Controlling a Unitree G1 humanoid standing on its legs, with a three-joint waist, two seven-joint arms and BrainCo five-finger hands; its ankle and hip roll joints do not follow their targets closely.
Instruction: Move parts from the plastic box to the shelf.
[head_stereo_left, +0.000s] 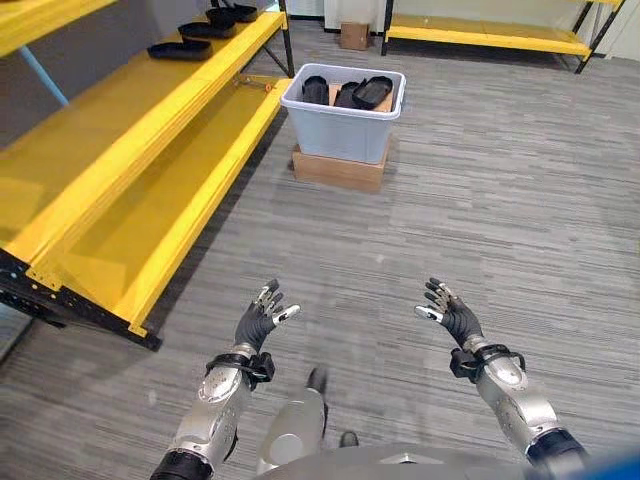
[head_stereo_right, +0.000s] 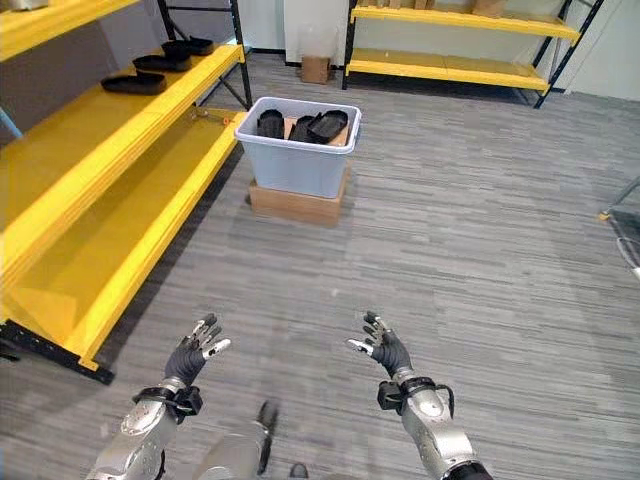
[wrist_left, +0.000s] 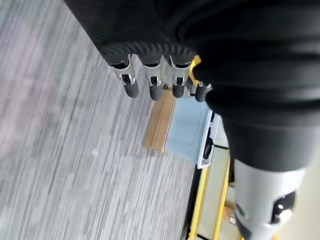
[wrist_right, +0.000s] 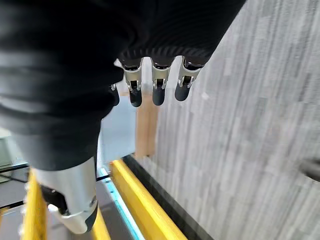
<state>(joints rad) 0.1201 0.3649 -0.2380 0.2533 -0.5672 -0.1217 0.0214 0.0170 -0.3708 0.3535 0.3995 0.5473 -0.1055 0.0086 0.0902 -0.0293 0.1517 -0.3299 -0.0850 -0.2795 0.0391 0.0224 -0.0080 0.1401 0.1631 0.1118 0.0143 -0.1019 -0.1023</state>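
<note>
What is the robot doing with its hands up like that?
It is holding nothing right now. Its left hand and right hand are open in the air over the floor. Ahead, a plastic box on a cardboard base holds black parts. Some parts already sit on the yellow shelf.

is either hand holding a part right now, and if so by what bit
Nothing is held. The left hand and right hand are both open and empty over the floor; the black parts lie in the plastic box.
</note>
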